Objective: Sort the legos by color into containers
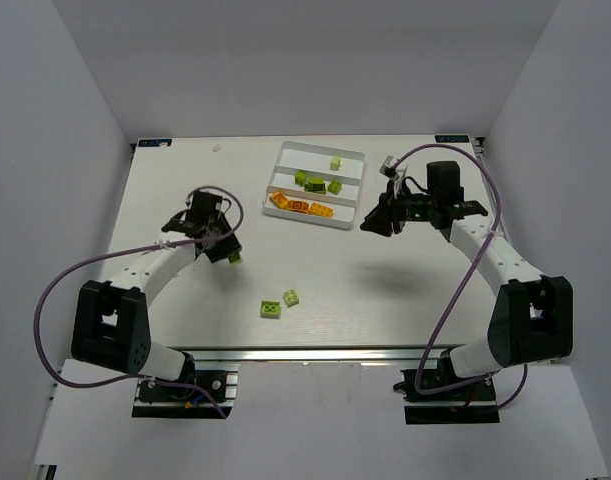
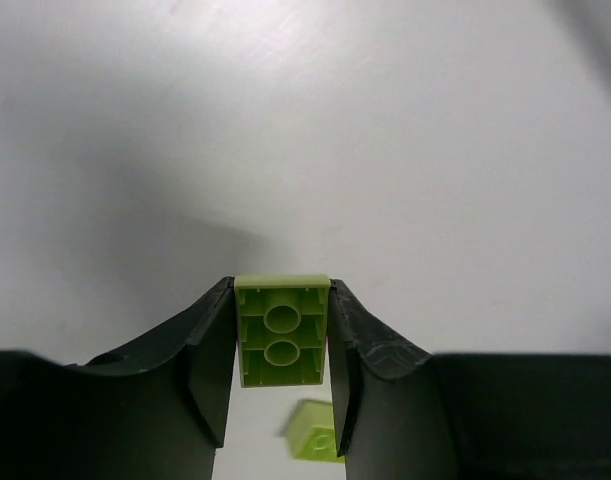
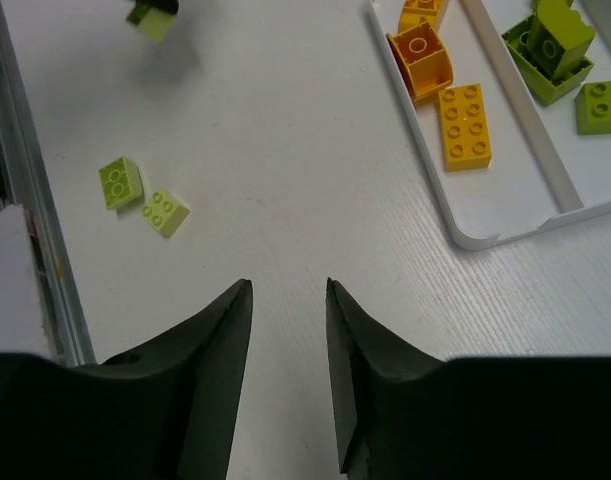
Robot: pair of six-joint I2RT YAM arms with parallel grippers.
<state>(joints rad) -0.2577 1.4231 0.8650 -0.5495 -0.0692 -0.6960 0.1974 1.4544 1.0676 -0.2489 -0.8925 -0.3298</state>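
left pincer (image 1: 226, 253) is clamped on a lime green brick (image 2: 281, 340), wedged right between its fingers, up off the table (image 1: 385, 295), well apart from the white tray (image 3: 467, 241). right pincer (image 3: 288, 300) hangs partly open, holding nothing, near the tray's corner.

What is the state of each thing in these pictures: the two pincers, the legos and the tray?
left pincer: shut on a green lego, above the table.
held green lego: clamped between the fingers, hollow underside facing the wrist camera.
right pincer: open, empty.
loose green legos: two, lying on the table, one studs up, the other hollow side up.
orange legos: in the tray's nearest slot.
sorted green legos: in the middle and far slots.
tray: flat on the table.
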